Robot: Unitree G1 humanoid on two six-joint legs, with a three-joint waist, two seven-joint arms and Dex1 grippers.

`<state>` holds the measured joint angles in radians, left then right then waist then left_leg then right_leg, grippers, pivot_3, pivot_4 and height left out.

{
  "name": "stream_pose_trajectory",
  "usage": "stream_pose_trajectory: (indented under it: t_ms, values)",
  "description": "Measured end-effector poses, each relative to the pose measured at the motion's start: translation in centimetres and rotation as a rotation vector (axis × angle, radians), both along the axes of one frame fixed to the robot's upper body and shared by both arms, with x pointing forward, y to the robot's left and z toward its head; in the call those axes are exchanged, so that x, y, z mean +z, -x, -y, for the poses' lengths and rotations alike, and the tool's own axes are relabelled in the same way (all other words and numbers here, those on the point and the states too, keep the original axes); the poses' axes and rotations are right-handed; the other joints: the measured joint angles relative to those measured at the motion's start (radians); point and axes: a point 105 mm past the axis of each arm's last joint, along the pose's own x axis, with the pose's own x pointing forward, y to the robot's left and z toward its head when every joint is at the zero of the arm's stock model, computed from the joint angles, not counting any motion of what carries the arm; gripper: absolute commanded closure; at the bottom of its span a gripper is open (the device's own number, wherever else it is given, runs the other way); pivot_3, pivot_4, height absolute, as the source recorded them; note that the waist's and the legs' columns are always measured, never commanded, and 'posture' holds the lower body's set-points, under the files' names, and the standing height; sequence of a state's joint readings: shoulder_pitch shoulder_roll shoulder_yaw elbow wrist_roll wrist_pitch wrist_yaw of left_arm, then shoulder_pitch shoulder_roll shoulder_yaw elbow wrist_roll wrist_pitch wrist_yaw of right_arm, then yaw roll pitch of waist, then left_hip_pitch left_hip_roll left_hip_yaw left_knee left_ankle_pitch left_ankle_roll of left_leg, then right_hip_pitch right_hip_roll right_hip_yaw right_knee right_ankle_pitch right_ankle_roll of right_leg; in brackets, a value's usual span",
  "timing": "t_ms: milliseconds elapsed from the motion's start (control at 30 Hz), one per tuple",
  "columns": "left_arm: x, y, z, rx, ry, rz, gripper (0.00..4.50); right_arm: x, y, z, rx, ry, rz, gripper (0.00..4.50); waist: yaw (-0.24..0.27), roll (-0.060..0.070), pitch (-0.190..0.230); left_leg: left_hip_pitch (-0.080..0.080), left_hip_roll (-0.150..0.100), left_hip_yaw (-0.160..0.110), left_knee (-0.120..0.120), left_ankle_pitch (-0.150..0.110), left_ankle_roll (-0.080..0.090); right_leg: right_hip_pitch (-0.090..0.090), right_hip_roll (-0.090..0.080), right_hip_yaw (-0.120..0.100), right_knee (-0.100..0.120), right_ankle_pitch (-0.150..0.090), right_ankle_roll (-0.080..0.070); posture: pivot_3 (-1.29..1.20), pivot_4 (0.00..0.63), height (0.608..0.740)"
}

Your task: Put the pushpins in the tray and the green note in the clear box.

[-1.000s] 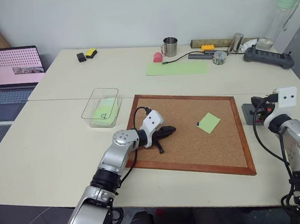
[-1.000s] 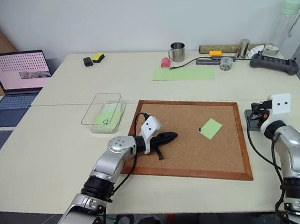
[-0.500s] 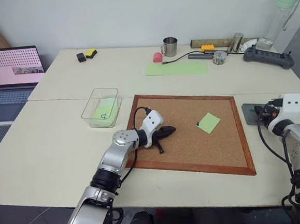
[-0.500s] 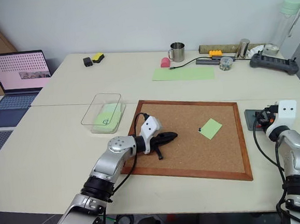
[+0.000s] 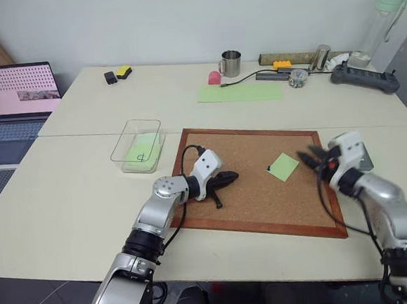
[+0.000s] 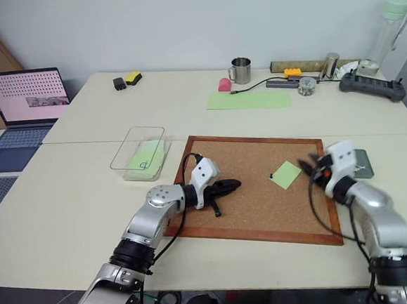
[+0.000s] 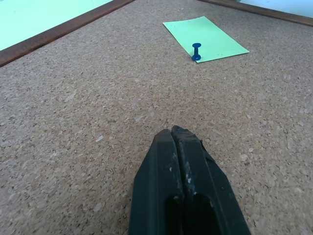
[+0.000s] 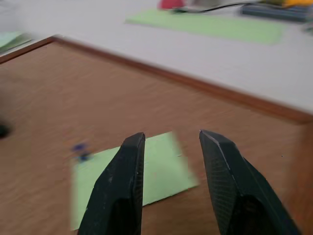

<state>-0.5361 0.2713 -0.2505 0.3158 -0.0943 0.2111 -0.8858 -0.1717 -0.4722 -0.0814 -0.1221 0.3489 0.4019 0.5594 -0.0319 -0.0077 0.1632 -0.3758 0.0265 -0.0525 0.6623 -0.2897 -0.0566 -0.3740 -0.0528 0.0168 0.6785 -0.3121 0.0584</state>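
From the head camera, the green note (image 5: 284,167) lies on the cork board (image 5: 258,218), pinned by one blue pushpin (image 5: 269,168) at its corner; tugging the note first could tear it. Left wrist: left gripper (image 7: 183,142) pressed together, well short of the pushpin. Right wrist: right gripper (image 8: 171,142) spread empty above the note, the pushpin beside its fingers (image 8: 122,186).

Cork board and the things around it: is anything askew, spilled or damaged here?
Nothing spilled or damaged. The green note lies turned at an angle to the cork board frame, held by one blue pushpin at a corner. The clear box already holds a scribbled green note.
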Motion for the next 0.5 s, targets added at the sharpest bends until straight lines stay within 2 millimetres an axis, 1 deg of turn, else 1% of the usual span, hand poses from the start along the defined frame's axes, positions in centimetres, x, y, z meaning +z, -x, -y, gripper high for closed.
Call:
stream_pose_trajectory:
  t_ms: [67, 167, 300, 400, 500]
  values:
    - [0.0, 0.0, 0.0, 0.000, 0.000, 0.000, 4.50, -0.5, 0.1, -0.8, 0.020, 0.017, -0.011, 2.70, 0.001, 0.000, 0.000, 0.000, 0.000, 0.000, 0.000, 0.000, 0.000, 0.000, 0.000, 0.000, 0.000, 0.000, 0.000, 0.00, 0.150, 0.740]
    - [0.0, 0.0, 0.0, -0.002, 0.000, -0.001, 4.50, -0.7, -0.1, -1.3, 0.015, 0.019, -0.011, 2.70, 0.001, 0.000, 0.000, 0.000, 0.000, -0.001, 0.000, 0.000, 0.000, 0.000, 0.000, -0.001, 0.000, 0.000, 0.000, 0.00, 0.150, 0.740]
    - [0.0, 0.0, 0.0, -0.002, 0.000, 0.000, 4.50, -1.1, -0.4, -2.8, 0.034, -0.005, -0.020, 2.70, 0.001, 0.000, 0.000, 0.000, 0.000, -0.001, 0.000, 0.000, 0.000, 0.000, 0.000, 0.000, 0.000, 0.000, 0.000, 0.00, 0.150, 0.740]
    - [0.0, 0.0, 0.0, -0.002, -0.001, 0.001, 4.50, -1.0, -0.8, -3.2, 0.037, -0.014, -0.017, 2.70, 0.001, 0.000, 0.000, 0.000, 0.000, 0.000, 0.000, 0.000, 0.000, 0.000, 0.000, 0.000, 0.000, 0.000, 0.000, 0.00, 0.150, 0.740]
    - [0.0, 0.0, 0.0, -0.002, -0.001, 0.001, 4.50, -1.4, -1.0, -3.7, 0.042, -0.030, -0.032, 2.70, 0.001, 0.000, 0.000, 0.000, 0.000, -0.001, 0.000, 0.000, 0.000, 0.000, 0.000, 0.000, 0.000, 0.000, 0.000, 0.00, 0.150, 0.740]
